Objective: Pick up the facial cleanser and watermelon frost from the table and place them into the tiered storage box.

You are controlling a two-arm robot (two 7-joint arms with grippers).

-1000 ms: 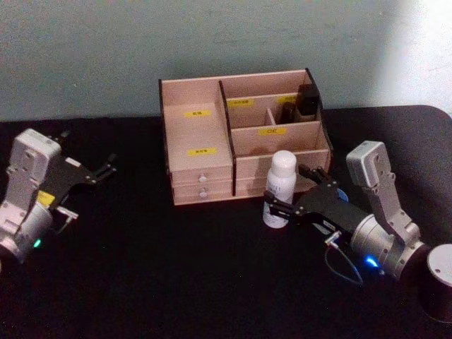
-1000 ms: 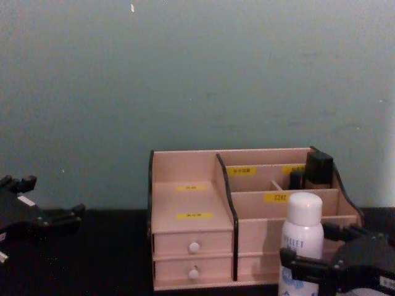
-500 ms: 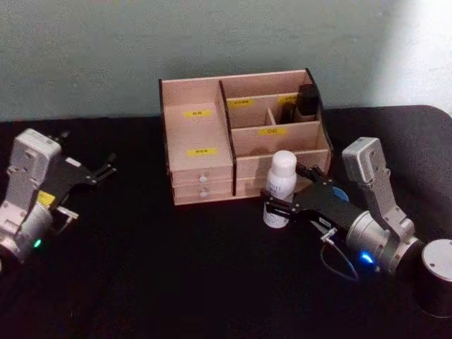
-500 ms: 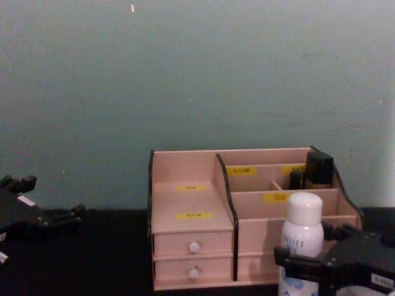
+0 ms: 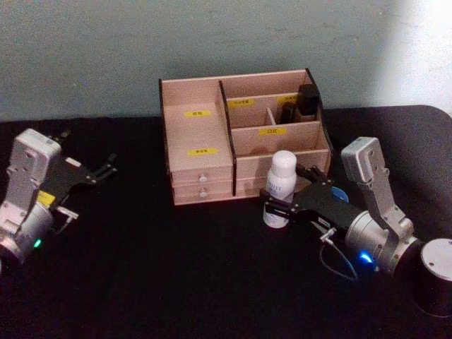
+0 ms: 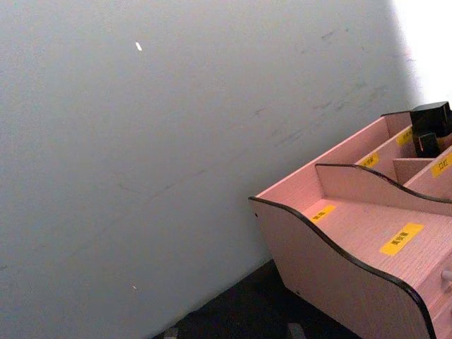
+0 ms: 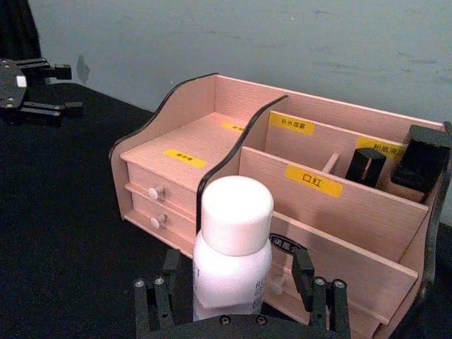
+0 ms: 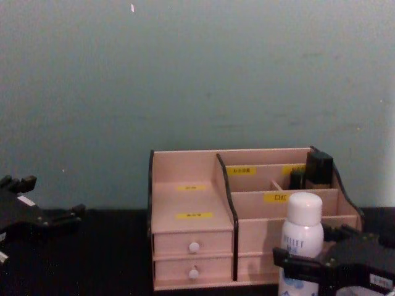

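The facial cleanser (image 5: 279, 189), a tall white bottle with a rounded cap, stands upright on the black table just in front of the tiered storage box (image 5: 201, 134). My right gripper (image 5: 288, 189) is open and straddles the bottle low down. In the right wrist view a gap shows on each side between its fingers (image 7: 154, 302) and the bottle (image 7: 233, 247). A sliver of blue (image 5: 339, 191) behind that gripper may be the watermelon frost; the rest is hidden. My left gripper (image 5: 106, 168) hangs open far to the left.
A dark bottle (image 5: 307, 99) stands in the box's back right compartment. Two small drawers with white knobs (image 8: 194, 247) face me. The black table stretches open between the left arm and the box. A teal wall rises close behind.
My right gripper has slid slightly left and further around the facial cleanser. The bottle has stayed in place and the left arm has barely moved.
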